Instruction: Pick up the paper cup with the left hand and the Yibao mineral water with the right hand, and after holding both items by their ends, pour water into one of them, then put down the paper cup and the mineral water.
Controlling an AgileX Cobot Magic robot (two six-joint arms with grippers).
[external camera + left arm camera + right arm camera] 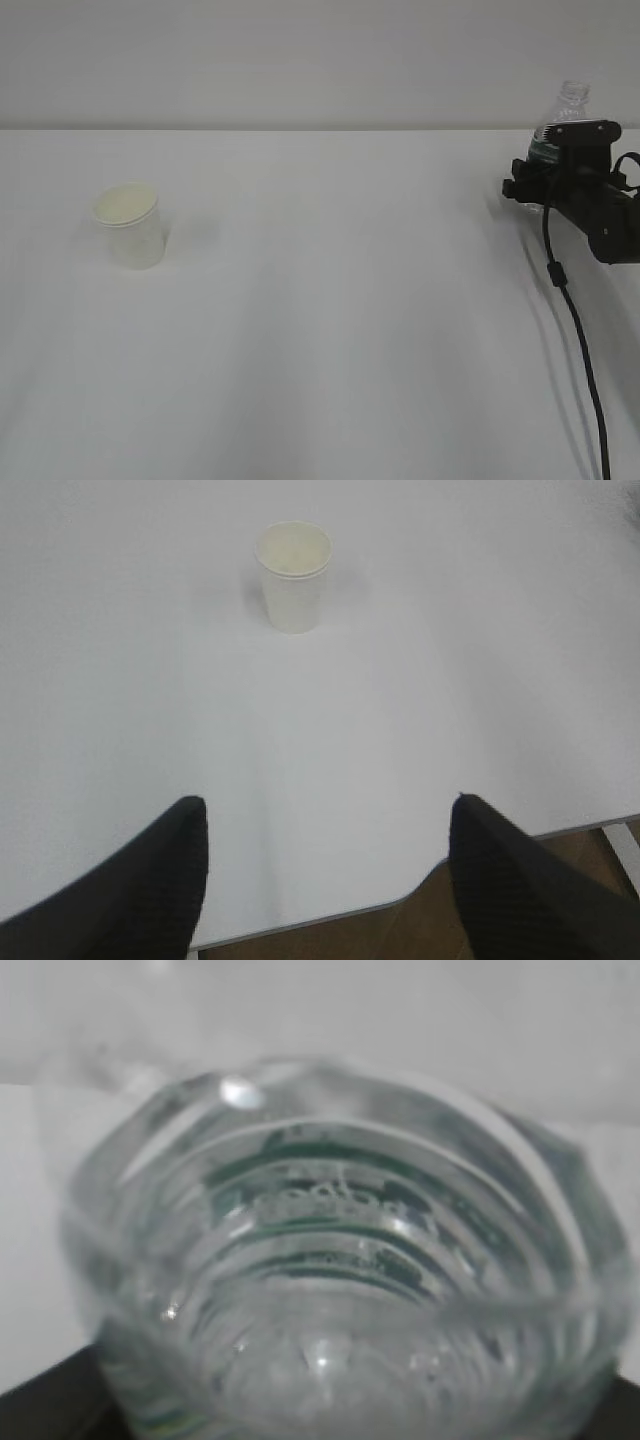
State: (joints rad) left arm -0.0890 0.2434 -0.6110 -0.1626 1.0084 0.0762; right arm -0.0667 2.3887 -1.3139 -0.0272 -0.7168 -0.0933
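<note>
The paper cup [130, 226] stands upright on the white table at the left, white with a cream inside. It also shows in the left wrist view [293, 575], far ahead of my left gripper [325, 825]. That gripper is open and empty, with both black fingers [150, 890] high over the table's near edge. My right gripper [545, 185] is at the far right, open round the body of the Yibao mineral water [566, 112]. Only the bottle's clear neck and a strip of green label show above the gripper. The bottle [340, 1260] fills the right wrist view and hides the fingers.
The white table [330, 330] runs wide between cup and bottle. Its near edge, with brown floor [420, 925] beyond it, shows in the left wrist view. A black cable [580, 340] hangs from the right arm over the table's right side.
</note>
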